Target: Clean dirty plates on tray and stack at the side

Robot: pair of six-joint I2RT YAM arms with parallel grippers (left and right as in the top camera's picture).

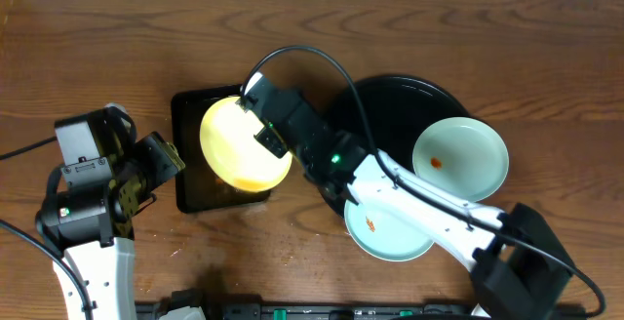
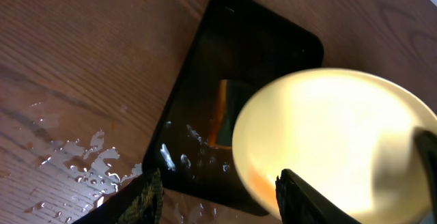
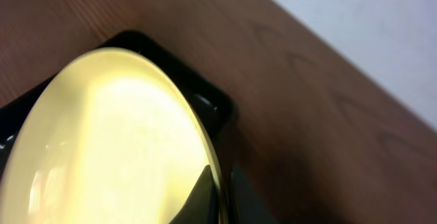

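Note:
My right gripper [image 1: 255, 117] is shut on the rim of the pale yellow plate [image 1: 242, 146] and holds it tilted over the small dark rectangular tray [image 1: 187, 154]. The plate also shows in the right wrist view [image 3: 109, 142], pinched between the fingers [image 3: 220, 190], and in the left wrist view [image 2: 334, 142]. One mint-white plate [image 1: 460, 157] with an orange speck lies on the round black tray [image 1: 390, 100]. Another mint-white plate [image 1: 385, 234] with a speck lies at the tray's front edge, partly under my right arm. My left gripper [image 1: 166, 159] is open and empty, left of the rectangular tray.
A sponge [image 2: 225, 111] lies in the rectangular tray [image 2: 225, 53], partly hidden by the yellow plate. Water drops [image 2: 75, 159] wet the wood-grain table [image 1: 97, 47] beside that tray. Cables run over the table near both arms.

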